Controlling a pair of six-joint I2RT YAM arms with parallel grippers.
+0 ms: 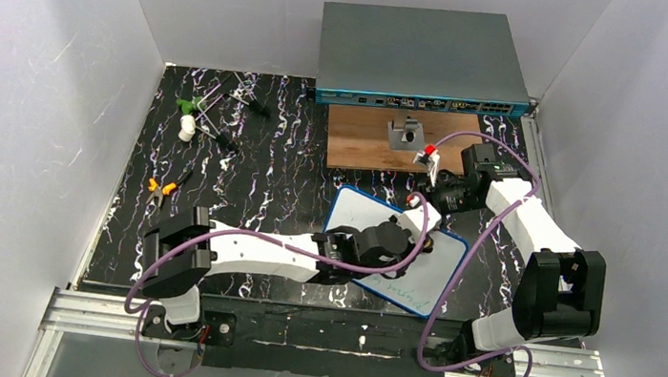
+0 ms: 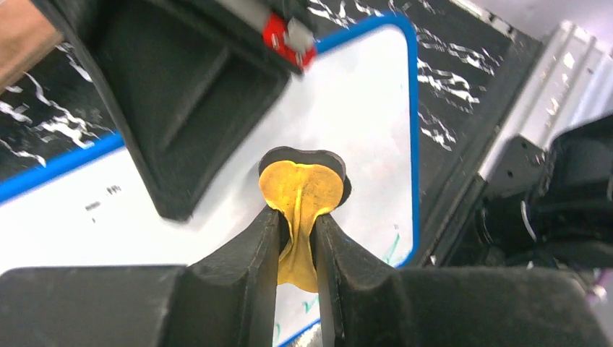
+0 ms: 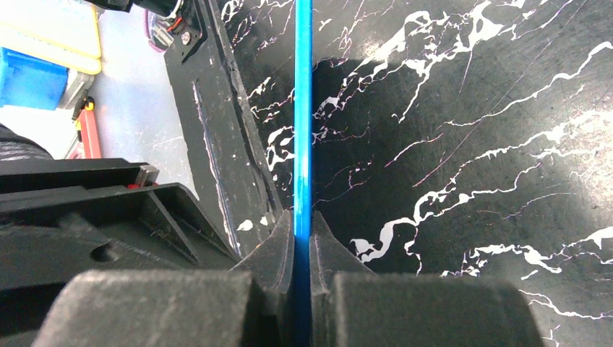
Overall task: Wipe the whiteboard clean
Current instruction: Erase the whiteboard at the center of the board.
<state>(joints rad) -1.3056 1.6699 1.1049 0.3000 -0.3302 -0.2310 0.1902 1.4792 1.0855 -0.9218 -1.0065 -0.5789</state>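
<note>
The whiteboard, white with a thin blue rim, is held up tilted over the black marbled table between the arms. Most of its face is wiped; faint green writing stays near its near edge and shows in the left wrist view. My left gripper is over the board, shut on a yellow eraser pad with a black underside pressed on the board. My right gripper is shut on the board's far edge; its wrist view shows the blue rim edge-on between the fingers.
A large grey box with ports stands at the back, with a wooden board and a small metal bracket in front of it. Screwdrivers and a green-and-white item lie back left; an orange item lies left. White walls enclose the table.
</note>
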